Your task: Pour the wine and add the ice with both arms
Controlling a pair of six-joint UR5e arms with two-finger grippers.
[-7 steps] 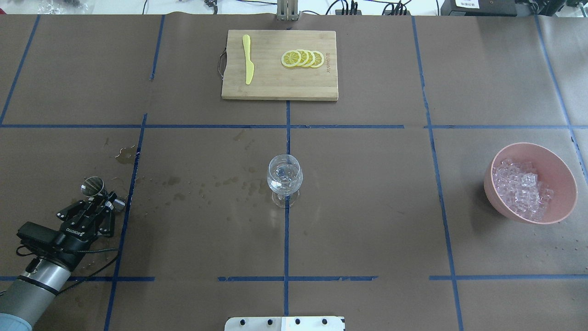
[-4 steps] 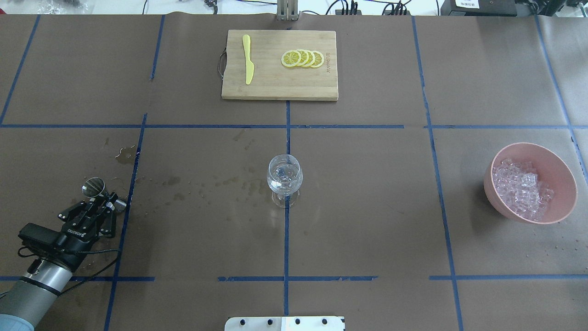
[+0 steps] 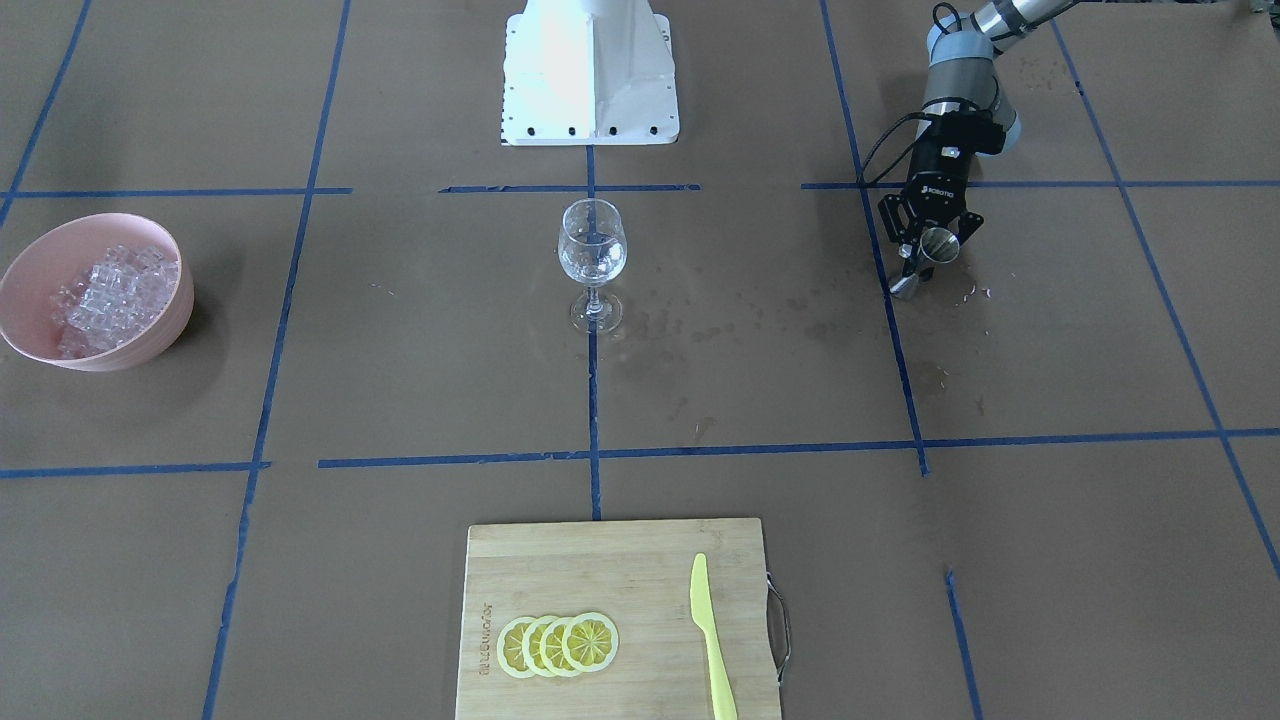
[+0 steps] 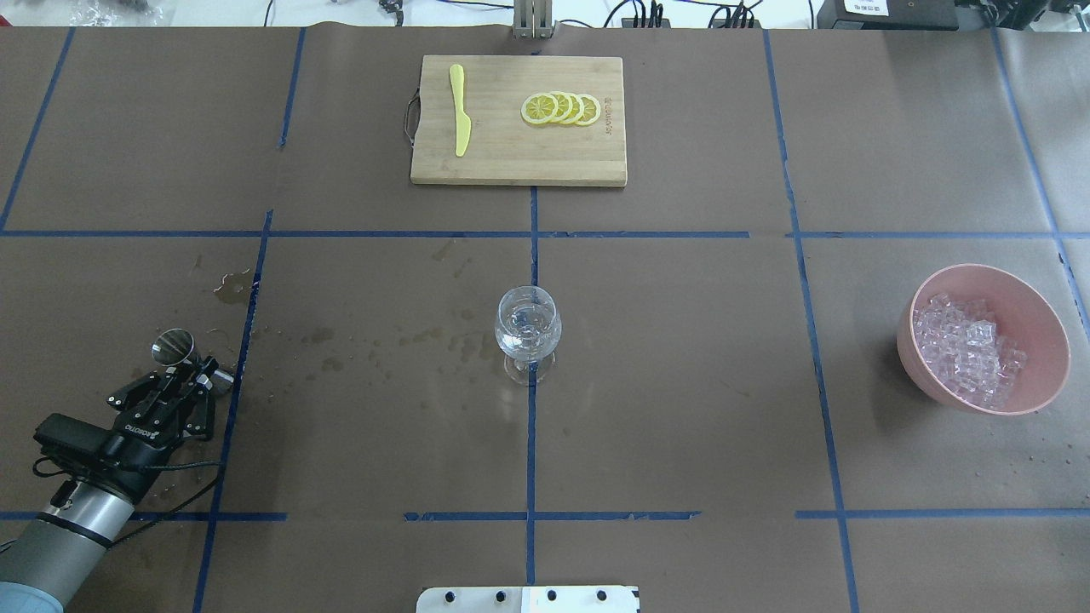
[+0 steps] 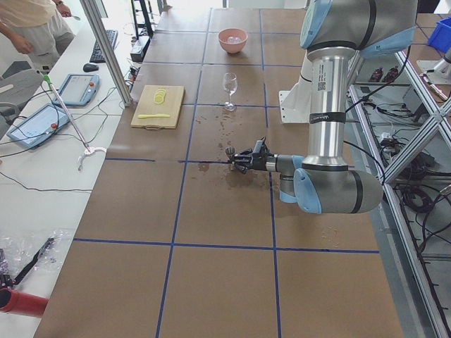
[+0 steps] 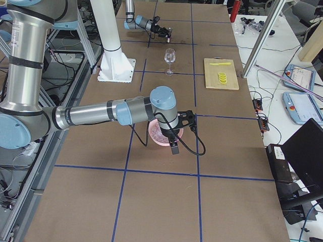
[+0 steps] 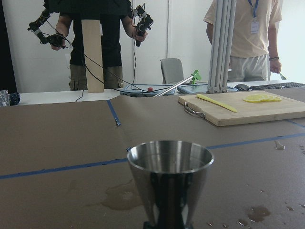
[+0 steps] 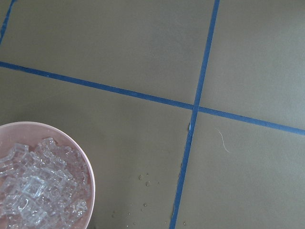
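Observation:
A clear wine glass stands at the table's centre; I see no dark wine in it. My left gripper is low at the near left, shut on the waist of a steel jigger, which shows upright and close in the left wrist view; what it holds is hidden. A pink bowl full of clear ice cubes stands at the right. My right gripper shows only in the exterior right view, near the bowl; it is open. Its wrist view shows the ice at bottom left.
A bamboo cutting board at the far centre carries lemon slices and a yellow knife. Wet stains mark the brown paper between jigger and glass. The white robot base is at the near edge. Operators stand beyond the table.
My left gripper has stayed in place, and the jigger has stayed with it. The glass and bowl have not moved.

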